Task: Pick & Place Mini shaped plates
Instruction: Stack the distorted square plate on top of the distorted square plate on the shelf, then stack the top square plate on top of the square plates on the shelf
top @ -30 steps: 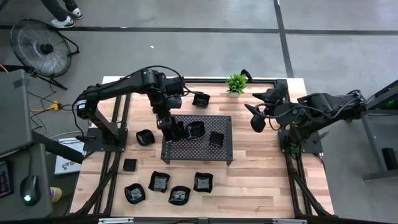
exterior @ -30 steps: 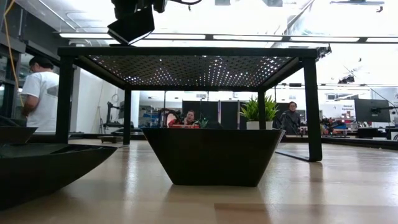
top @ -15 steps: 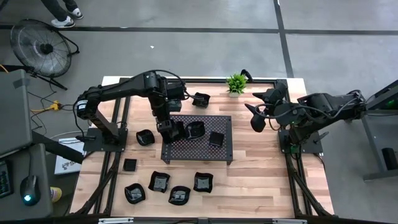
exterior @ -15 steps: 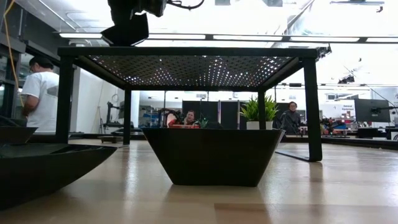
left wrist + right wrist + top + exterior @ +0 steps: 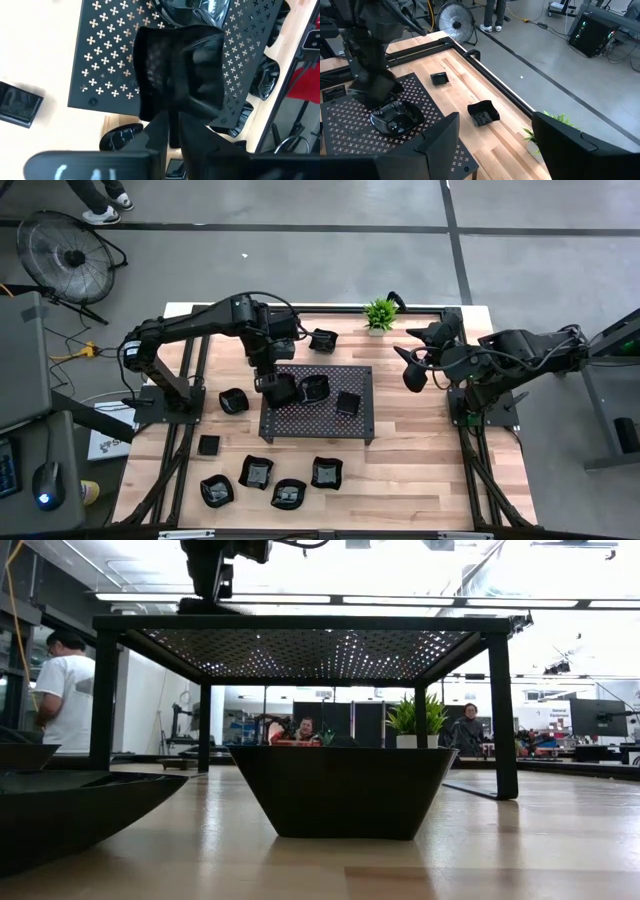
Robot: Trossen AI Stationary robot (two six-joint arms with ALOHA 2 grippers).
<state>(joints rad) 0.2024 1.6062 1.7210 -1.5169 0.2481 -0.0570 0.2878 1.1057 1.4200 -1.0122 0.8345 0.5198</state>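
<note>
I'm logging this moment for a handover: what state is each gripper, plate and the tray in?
left gripper: over the tray's left part, fingers on a plate's rim
held plate: at tray level, between the left gripper's fingers
perforated tray: standing on the table, two more plates on it
right gripper: open, empty, waiting at the table's right edge
other plates: loose on the wood

Grey floor crossed by dark lines surrounds you; round fan upper left; ceiling light strips overhead.
</note>
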